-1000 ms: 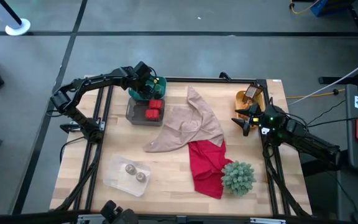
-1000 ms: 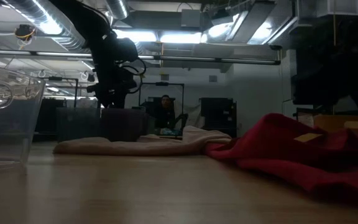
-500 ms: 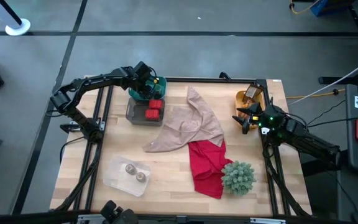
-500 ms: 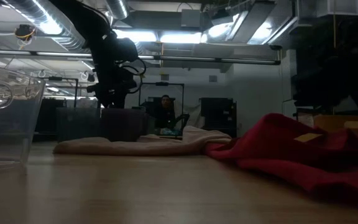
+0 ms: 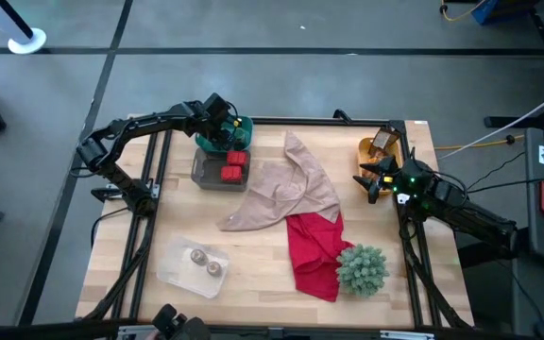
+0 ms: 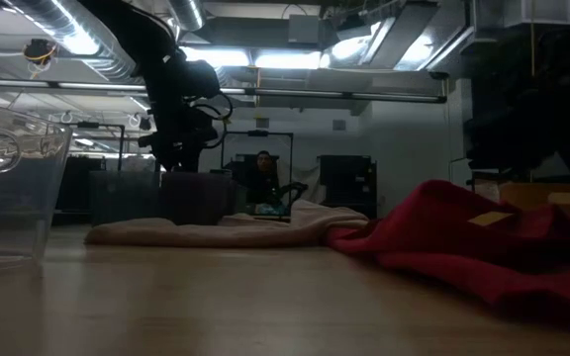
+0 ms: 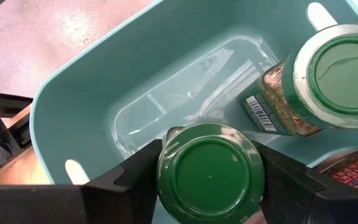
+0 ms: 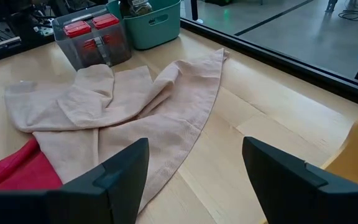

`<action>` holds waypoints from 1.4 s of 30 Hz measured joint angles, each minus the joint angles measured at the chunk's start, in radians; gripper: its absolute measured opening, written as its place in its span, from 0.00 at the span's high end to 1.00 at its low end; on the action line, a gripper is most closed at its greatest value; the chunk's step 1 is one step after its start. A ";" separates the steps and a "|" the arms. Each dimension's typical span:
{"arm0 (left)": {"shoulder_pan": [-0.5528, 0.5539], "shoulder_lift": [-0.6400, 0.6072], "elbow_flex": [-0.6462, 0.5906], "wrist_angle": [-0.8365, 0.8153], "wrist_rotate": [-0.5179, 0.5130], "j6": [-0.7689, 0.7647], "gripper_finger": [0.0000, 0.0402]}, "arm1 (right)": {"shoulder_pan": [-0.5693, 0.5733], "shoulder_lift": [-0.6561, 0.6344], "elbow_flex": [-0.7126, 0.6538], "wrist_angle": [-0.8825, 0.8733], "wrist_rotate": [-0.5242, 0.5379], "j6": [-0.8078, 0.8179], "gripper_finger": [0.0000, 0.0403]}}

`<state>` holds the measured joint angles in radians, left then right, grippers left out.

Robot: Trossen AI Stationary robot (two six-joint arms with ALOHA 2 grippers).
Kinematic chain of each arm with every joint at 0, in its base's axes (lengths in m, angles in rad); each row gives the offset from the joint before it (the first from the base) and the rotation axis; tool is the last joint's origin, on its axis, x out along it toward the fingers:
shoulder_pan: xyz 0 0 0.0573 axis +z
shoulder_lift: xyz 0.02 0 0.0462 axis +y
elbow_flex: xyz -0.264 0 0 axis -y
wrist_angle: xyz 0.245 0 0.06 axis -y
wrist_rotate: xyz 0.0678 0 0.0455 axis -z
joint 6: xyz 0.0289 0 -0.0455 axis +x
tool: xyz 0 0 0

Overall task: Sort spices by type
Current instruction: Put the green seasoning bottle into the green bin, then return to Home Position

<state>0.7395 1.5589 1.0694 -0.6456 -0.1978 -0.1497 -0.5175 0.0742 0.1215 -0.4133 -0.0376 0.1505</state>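
My left gripper [image 5: 220, 126] reaches down into a teal bin [image 5: 237, 126] at the table's far left and is shut on a dark-green jar [image 7: 210, 177]. A second green-lidded jar [image 7: 319, 78] leans against the bin's wall beside it. Two red tins [image 5: 234, 165] stand in a grey bin [image 5: 206, 173] just nearer. Two round tan pots [image 5: 206, 262] sit in a clear tray [image 5: 173, 269] at the near left. My right gripper [image 5: 368, 181] hovers open at the table's right side, next to a yellow container [image 5: 371, 148] with something brown in it. My left gripper pinches the dark-green jar at its lid [image 7: 166, 177], one finger [image 7: 138, 177] on each side of the round cap. The fingers come from above, pointing down into the teal bin. The jar stands upright; whether its base rests on the bin floor is hidden.
A beige cloth [image 5: 286, 189] lies crumpled across the table's middle, and a red cloth [image 5: 312, 250] lies nearer. A spiky green plant [image 5: 362, 267] stands at the near right. Bare wood [image 8: 253, 143] shows in front of my right gripper. A person sits in the room beyond [image 6: 263, 178].
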 joint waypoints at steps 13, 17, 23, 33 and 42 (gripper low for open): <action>0.000 0.000 0.000 0.032 0.029 -0.164 0.46 | 0.000 0.000 -0.001 0.000 0.000 0.000 0.36; 0.000 0.000 0.000 0.045 0.031 -0.180 0.39 | 0.000 0.000 -0.001 0.000 0.000 0.000 0.36; -0.003 0.000 0.000 0.046 0.041 -0.151 0.26 | 0.000 0.000 -0.001 0.000 0.000 0.000 0.36; -0.062 -0.138 0.000 0.039 0.046 -0.019 0.22 | 0.000 0.000 -0.001 0.000 0.000 0.000 0.36; -0.160 -0.383 0.000 -0.019 0.095 0.089 0.23 | 0.000 0.000 -0.001 0.000 0.000 0.000 0.36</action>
<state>0.5796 1.1756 1.0695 -0.6647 -0.1025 -0.0611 -0.5175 0.0746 0.1207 -0.4137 -0.0372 0.1507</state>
